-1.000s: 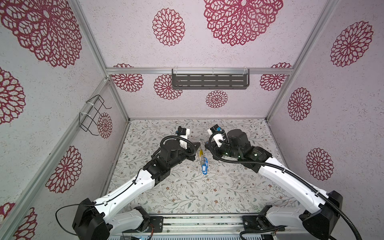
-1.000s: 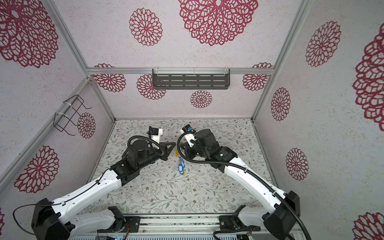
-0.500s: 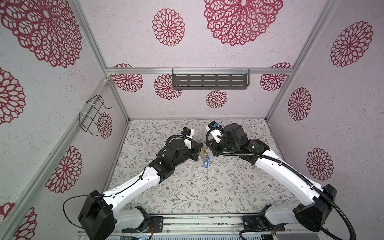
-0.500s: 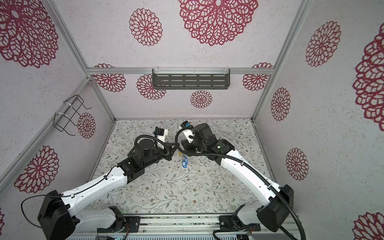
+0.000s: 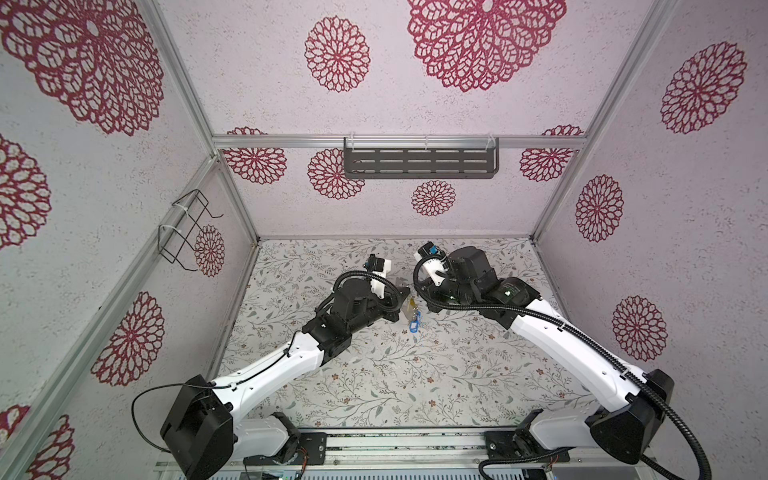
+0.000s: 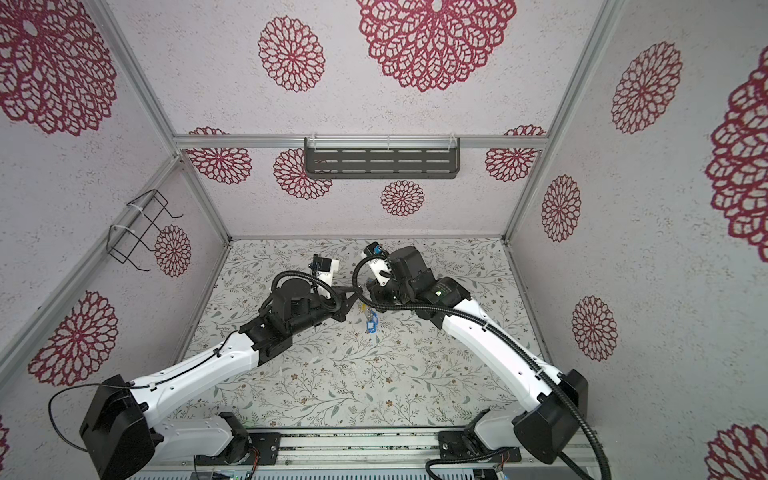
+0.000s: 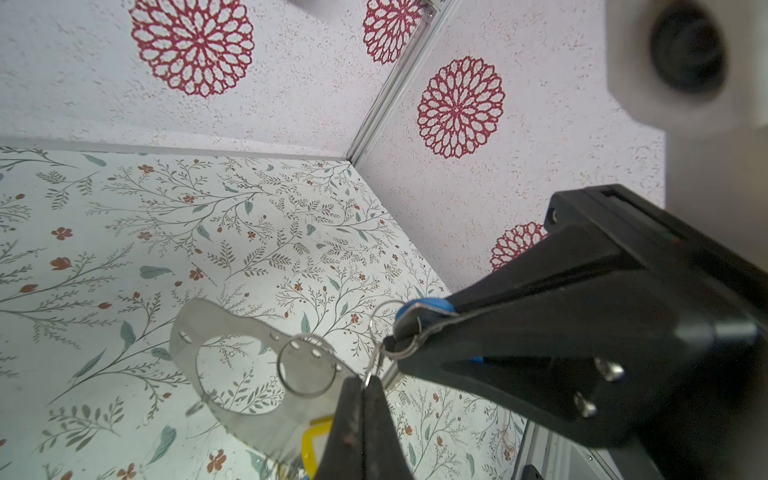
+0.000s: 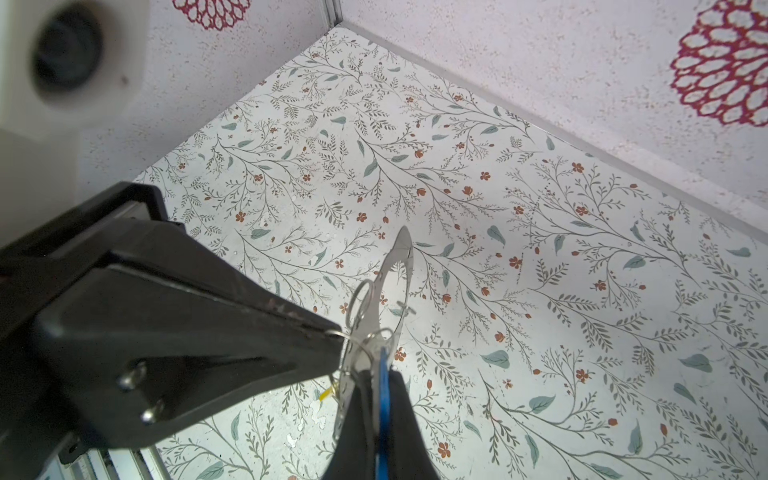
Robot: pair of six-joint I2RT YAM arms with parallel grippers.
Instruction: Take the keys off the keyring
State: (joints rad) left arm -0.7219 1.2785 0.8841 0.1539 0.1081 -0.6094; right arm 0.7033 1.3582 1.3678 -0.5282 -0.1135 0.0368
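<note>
The keyring (image 7: 189, 332) is a flat grey hoop with small holes, held up above the floral floor; it shows edge-on in the right wrist view (image 8: 401, 255). My left gripper (image 7: 365, 380) is shut on a thin silver loop at the hoop's rim. My right gripper (image 8: 380, 374) is shut on a blue key (image 8: 383, 399), whose end (image 7: 430, 305) pokes from the black fingers. A yellow key (image 7: 309, 444) hangs under the hoop. In both top views the two grippers (image 5: 402, 296) (image 6: 368, 293) meet mid-floor, with blue keys (image 5: 414, 326) (image 6: 371, 325) dangling below.
A dark slotted shelf (image 5: 419, 163) hangs on the back wall. On the left wall is a black wire rack (image 5: 185, 230). The floral floor (image 5: 415, 374) is bounded by three walls and by the arms' metal rail (image 5: 399, 440) in front.
The left gripper has moved right, closer to the right gripper, and the right wrist has shifted slightly. The hanging keys have drawn up into a shorter bunch.
</note>
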